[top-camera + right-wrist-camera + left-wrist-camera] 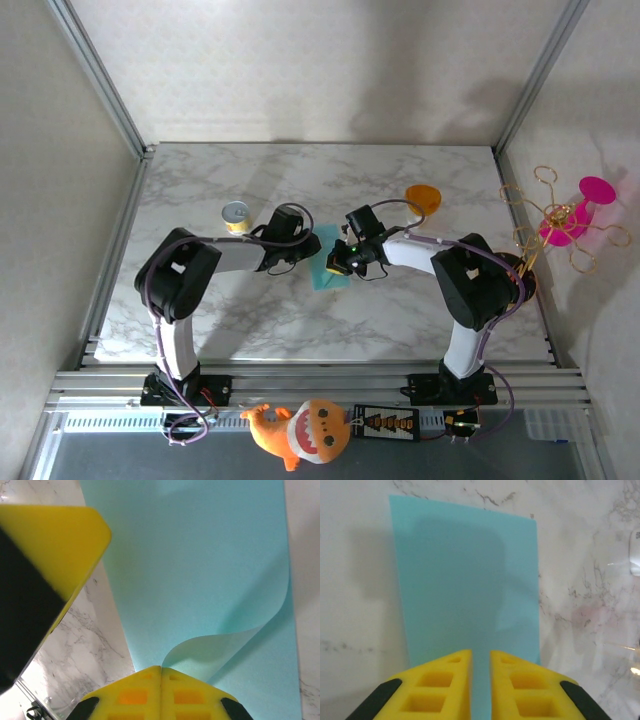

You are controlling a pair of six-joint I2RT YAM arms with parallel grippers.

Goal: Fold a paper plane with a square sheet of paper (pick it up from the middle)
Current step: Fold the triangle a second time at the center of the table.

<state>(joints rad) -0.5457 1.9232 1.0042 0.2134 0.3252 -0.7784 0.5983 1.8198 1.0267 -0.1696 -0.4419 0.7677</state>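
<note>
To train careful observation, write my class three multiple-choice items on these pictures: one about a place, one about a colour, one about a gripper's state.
1. Where is the yellow can relative to the square sheet of paper?
A) on top of it
B) on the table, to its right
C) on the table, to its left

2. What colour is the sheet?
A) teal-blue
B) red
C) white

3. What state is the right gripper in?
A) wide open
B) shut on the sheet's curled-up edge
C) shut on the yellow can

Answers:
1. C: the top view shows the can on the marble left of the sheet.
2. A: every view shows teal-blue.
3. B: the right wrist view shows its fingers closed together where the paper curls up.
</note>
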